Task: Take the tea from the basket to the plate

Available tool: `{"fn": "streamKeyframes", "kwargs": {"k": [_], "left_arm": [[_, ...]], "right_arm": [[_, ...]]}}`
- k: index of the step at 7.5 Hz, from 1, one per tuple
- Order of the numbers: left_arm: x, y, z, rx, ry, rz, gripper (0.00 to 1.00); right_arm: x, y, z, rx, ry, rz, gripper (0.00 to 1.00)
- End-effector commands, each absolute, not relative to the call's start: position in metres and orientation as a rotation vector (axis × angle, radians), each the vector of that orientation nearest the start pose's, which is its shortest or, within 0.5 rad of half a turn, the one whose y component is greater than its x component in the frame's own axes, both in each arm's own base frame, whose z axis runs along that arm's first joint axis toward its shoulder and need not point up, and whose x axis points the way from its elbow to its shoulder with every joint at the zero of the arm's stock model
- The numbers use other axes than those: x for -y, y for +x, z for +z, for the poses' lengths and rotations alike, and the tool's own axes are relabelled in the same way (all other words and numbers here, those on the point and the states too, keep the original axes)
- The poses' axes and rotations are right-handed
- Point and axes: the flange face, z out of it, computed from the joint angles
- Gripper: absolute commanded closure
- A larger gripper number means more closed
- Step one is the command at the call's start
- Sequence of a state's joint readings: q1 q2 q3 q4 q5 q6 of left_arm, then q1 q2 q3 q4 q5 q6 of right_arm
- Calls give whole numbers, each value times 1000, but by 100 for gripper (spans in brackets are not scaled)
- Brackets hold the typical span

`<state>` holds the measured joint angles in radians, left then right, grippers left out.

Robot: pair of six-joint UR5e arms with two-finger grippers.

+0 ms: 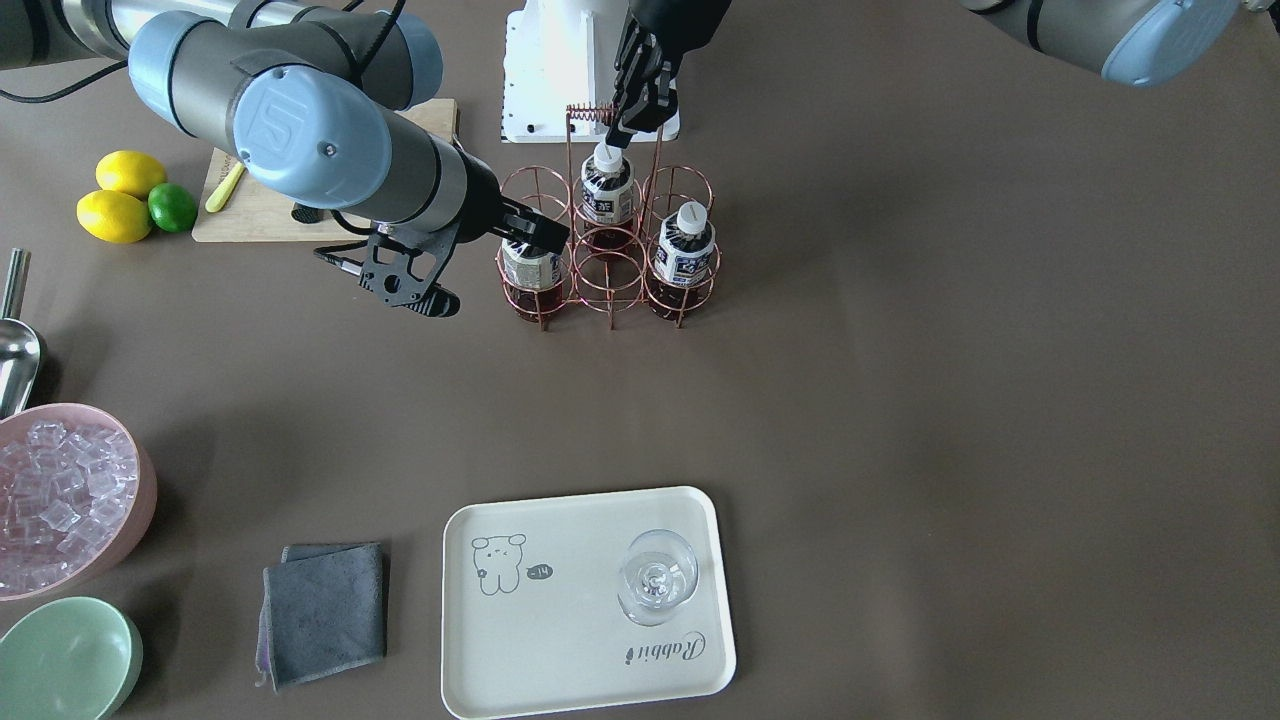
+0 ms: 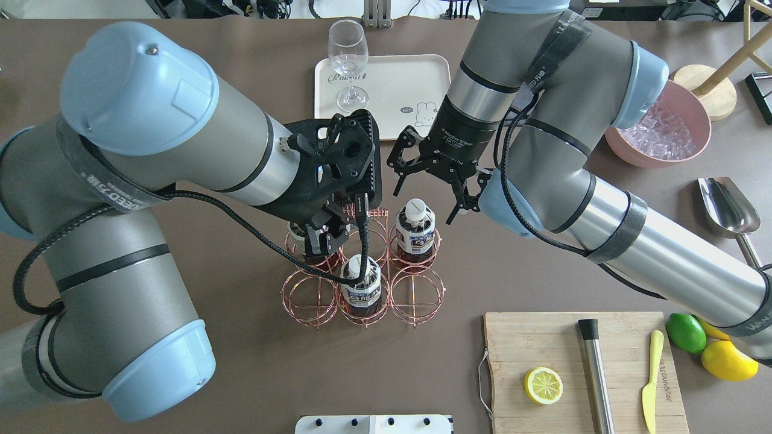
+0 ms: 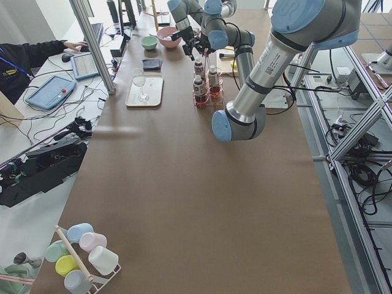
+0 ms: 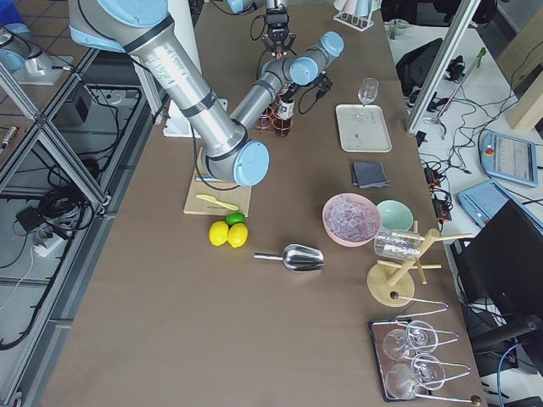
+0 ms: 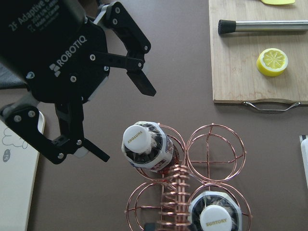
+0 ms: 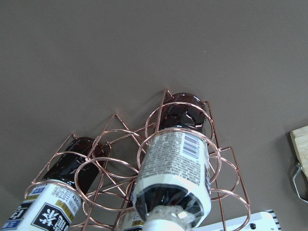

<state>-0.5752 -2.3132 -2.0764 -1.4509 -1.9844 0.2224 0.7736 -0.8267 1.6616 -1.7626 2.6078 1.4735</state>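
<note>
The copper wire basket (image 1: 612, 255) stands mid-table with three tea bottles in its cells. My right gripper (image 2: 429, 194) is open just above the tea (image 2: 415, 223) in the far cell on my right. That tea also shows in the front view (image 1: 530, 270) and the left wrist view (image 5: 144, 147), its cap below and between the spread fingers. My left gripper (image 1: 620, 135) looks shut on the basket's coiled handle (image 1: 590, 113). The other teas (image 1: 607, 185) (image 1: 685, 250) stand in their cells. The cream plate (image 1: 580, 640) lies across the table.
A wine glass (image 1: 655, 575) stands on the plate. A grey cloth (image 1: 325, 610), a green bowl (image 1: 65, 655) and a pink bowl of ice (image 1: 60, 500) lie beside it. A cutting board (image 2: 543, 343) with a lemon half, a muddler and a knife is near my base.
</note>
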Motion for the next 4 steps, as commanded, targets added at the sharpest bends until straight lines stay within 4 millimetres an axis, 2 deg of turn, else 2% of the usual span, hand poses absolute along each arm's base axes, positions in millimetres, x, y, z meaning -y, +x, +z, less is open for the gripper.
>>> {"fn": "streamKeyframes", "kwargs": {"k": [1, 4], "left_arm": [[370, 398, 52, -825, 970, 1297, 100], [369, 400, 52, -826, 968, 1300, 100]], "right_arm": [[488, -449, 165, 944, -656, 249, 29], [489, -450, 166, 938, -646, 253, 39]]}}
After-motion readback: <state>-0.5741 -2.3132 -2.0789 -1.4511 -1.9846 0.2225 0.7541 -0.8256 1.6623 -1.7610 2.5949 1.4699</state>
